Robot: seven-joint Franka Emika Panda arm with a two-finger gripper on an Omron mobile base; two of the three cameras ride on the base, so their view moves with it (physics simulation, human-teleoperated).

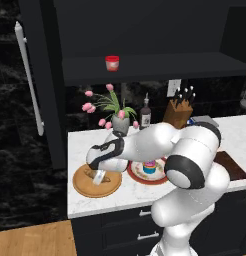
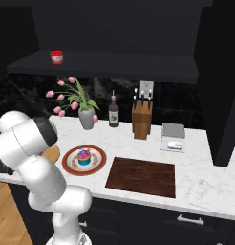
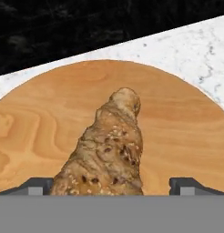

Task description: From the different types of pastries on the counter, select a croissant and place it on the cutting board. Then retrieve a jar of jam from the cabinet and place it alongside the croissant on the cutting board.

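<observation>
Black wall cabinet (image 2: 114, 33) up top, shelf edge running wide; small red jam jar (image 1: 112, 63) upright on shelf, left of centre, bare shelf to both sides.

White marble counter (image 2: 205, 167) below, front edge over dark drawers, left end stopping short of black wall. Open marble to right of cutting board and along front edge.

Dark red-brown cutting board (image 2: 141, 176) flat near front edge, right of red-rimmed plate (image 2: 68, 162), nothing on it. Small gap betw. board and plate.

Round light-wood disc (image 1: 85, 186) at counter's left end, close to both left and front edges, just beside plate.

Knife block (image 2: 142, 119), scale (image 2: 173, 137), dark bottle (image 2: 113, 113), vase w/ pink flowers (image 2: 86, 115) ranged along back, well apart from board.

Cupcake (image 2: 83, 156), blue wrapper, pink frosting, on middle of plate.

Croissant (image 3: 107, 152) lying on disc, golden-brown, far tip pointing away in hand view, wood bare all round.

Gripper (image 1: 99, 176) low over disc, jaws spread wide, one fingertip (image 3: 38, 185) each side of croissant's near end, w/ clearance on the right; not clenched on anything.
</observation>
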